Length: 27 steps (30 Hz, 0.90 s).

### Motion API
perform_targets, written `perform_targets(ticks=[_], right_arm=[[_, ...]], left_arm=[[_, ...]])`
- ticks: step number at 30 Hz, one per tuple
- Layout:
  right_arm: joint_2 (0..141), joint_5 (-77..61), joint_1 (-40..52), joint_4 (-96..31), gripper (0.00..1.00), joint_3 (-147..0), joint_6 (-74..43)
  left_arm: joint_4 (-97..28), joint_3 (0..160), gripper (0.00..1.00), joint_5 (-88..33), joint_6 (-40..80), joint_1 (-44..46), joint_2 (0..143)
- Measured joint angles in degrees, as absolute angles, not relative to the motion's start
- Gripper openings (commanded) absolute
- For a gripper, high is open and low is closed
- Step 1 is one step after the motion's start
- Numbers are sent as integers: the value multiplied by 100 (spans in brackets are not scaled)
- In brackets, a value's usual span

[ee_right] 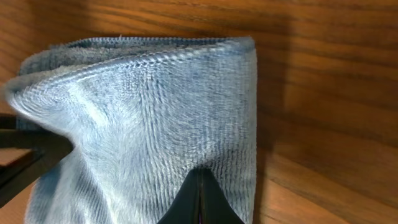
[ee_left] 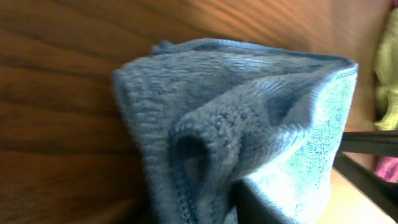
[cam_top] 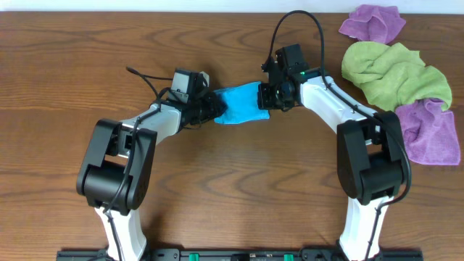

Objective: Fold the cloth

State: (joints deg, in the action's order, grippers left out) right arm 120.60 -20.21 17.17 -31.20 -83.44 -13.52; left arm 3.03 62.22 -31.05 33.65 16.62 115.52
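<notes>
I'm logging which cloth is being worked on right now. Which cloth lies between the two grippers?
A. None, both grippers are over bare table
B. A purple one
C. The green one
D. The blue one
D: the blue cloth spans the gap between the left gripper and the right gripper, while the green cloth lies untouched beyond the right arm.
</notes>
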Motion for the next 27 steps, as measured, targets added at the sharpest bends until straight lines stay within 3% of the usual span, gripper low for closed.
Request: perform_targets(ticks=[13, 27], right_arm=[[12057, -2067, 1667, -4263, 2, -8792, -1227], [11115, -1555, 1280, -5098, 2, -9767, -856]], left_arm=[[646, 6370, 6, -3616, 3476, 1389, 11804], [1155, 8136, 6, -3356, 4703, 51, 11826]])
